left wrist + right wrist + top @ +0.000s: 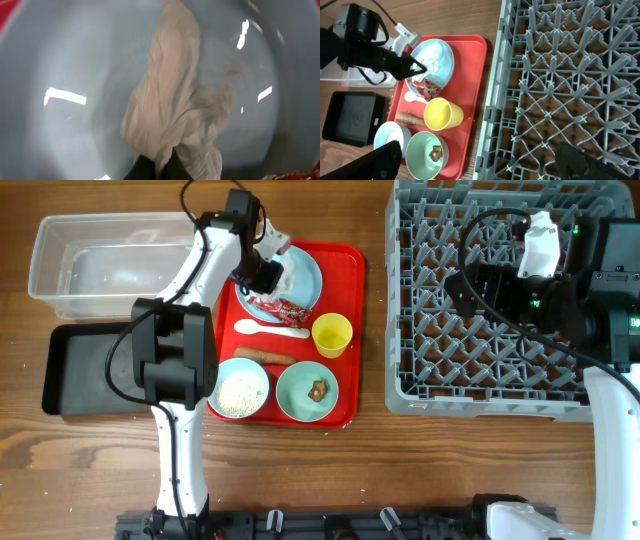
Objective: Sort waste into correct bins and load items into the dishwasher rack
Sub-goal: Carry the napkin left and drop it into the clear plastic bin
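Observation:
My left gripper (160, 167) is shut on the crumpled white napkin (170, 100), which lies on the pale blue plate (75, 60). From overhead, this gripper (266, 276) is over the plate (310, 265) at the back of the red tray. The red-and-white wrapper (283, 307), white spoon (270, 330), brown stick (263, 356), yellow cup (331, 335), a bowl of white crumbs (242, 391) and a bowl with a brown lump (307, 391) are on the tray. My right gripper (485, 165) is open and empty above the grey rack (570, 85).
The clear tub (100, 265) stands at the far left, with the black tray (90, 370) in front of it. The red tray (352, 280) lies between them and the rack (500, 370). Bare wooden table runs along the front.

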Robot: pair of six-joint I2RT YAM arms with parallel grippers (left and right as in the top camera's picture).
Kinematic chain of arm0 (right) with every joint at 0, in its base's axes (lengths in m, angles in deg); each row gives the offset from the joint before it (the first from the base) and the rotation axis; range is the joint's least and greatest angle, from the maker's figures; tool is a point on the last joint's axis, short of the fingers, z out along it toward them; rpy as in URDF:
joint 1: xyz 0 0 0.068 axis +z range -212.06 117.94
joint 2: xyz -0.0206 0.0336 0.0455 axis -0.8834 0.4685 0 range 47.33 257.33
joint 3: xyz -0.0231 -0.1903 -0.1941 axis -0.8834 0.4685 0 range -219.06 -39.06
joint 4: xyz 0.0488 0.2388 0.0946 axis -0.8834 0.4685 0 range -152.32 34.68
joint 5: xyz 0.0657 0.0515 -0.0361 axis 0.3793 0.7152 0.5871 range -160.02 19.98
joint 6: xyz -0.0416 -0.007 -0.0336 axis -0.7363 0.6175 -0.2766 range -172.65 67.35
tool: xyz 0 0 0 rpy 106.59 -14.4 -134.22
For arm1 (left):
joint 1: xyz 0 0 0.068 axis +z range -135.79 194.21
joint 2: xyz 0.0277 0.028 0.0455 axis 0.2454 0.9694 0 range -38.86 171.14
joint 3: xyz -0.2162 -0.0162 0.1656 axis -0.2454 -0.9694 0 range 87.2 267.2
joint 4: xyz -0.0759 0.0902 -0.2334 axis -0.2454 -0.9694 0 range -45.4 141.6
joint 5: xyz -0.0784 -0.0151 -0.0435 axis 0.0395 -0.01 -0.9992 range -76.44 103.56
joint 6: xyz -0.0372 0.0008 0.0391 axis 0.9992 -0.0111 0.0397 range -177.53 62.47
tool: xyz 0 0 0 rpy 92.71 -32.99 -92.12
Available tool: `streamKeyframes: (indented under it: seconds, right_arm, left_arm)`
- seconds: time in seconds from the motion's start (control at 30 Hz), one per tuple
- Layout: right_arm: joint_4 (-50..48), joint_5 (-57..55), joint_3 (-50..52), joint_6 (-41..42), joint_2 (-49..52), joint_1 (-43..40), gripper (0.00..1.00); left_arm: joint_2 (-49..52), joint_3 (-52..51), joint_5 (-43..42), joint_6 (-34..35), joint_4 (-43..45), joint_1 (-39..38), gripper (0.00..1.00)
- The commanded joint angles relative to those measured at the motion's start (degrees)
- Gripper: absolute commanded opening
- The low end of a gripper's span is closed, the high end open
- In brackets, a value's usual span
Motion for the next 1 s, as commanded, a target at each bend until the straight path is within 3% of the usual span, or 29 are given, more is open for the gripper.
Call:
streamKeyframes:
  seconds: [0.0,0.2,0.5,0.77,0.97]
  right_arm:
    - [-0.4,-0.6,-1.1,0.8,0.8,-0.1,1.00]
    - [-0.4,-0.6,-1.1,0.8,0.8,-0.1,1.00]
    - [-0.4,-0.6,-1.1,0.8,0.8,-0.1,1.00]
    - [-0.4,-0.6,-1.1,0.8,0.8,-0.1,1.00]
    - [-0.3,-0.6,-1.1,0.9,0.8,-0.1,1.00]
  left_arm:
    - [-5.9,3.0,-0.5,13.1,0.3,-0.3,0.04]
    - [-14.2,3.0,-0.5,18.7,-1.4,0.1,0.04]
    - [-23.3,3.0,-0.5,20.9,-1.7,3.2,0.04]
    - [-23.6,3.0,0.5,37.7,-1.2,13.9,0.04]
    - [-22.8,3.0,14.3,46.0,-1.4,17.7,0.04]
